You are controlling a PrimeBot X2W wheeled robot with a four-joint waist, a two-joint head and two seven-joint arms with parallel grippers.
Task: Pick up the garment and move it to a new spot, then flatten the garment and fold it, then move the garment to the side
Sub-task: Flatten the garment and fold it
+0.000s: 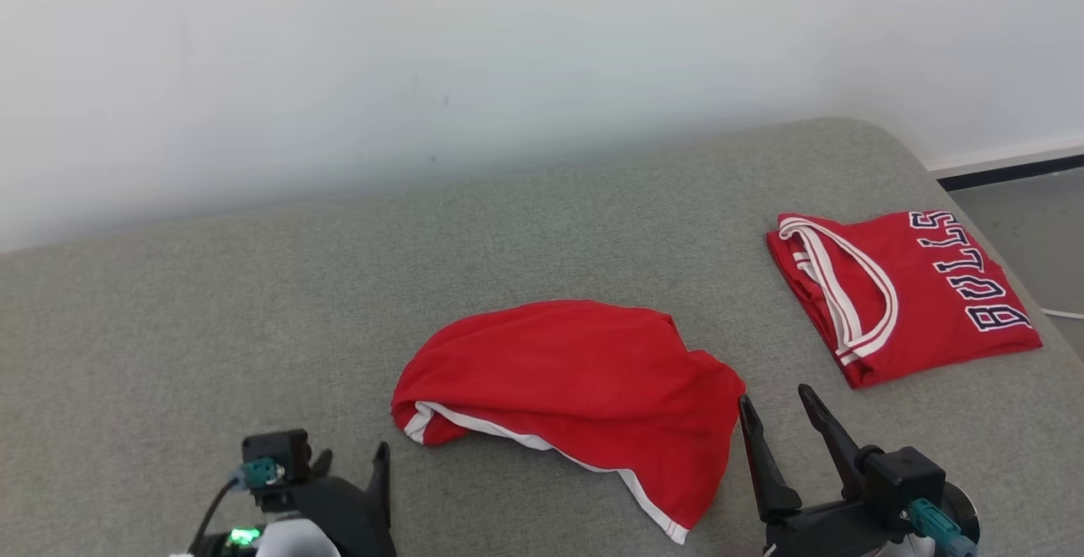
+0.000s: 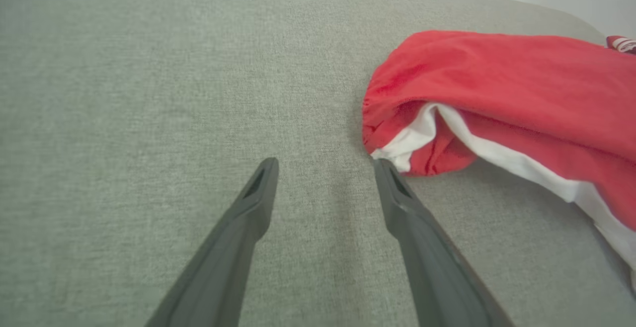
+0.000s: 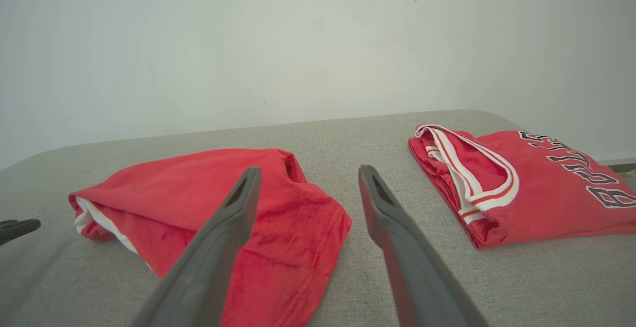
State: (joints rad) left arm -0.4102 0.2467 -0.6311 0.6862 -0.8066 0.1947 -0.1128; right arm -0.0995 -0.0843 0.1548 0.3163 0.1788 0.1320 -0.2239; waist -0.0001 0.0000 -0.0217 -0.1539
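A white wall [image 1: 508, 57] backs the grey padded surface [image 1: 212, 303]. On it, at 2 o'clock from the crumpled red garment [image 1: 567, 379], lies a folded red jersey [image 1: 906, 295], well apart, nothing between them. The garment sits mid-surface. The left pincer [image 2: 325, 165] is at its 8 o'clock, released and empty, one fingertip just beside the white hem. The right pincer [image 1: 775, 400], also released, is at its 4 o'clock, just beside the cloth. The jersey reads "BULLS".

Folded Bulls jersey [image 1: 915, 303], grey cushion [image 1: 254, 328], white wall [image 1: 423, 57]
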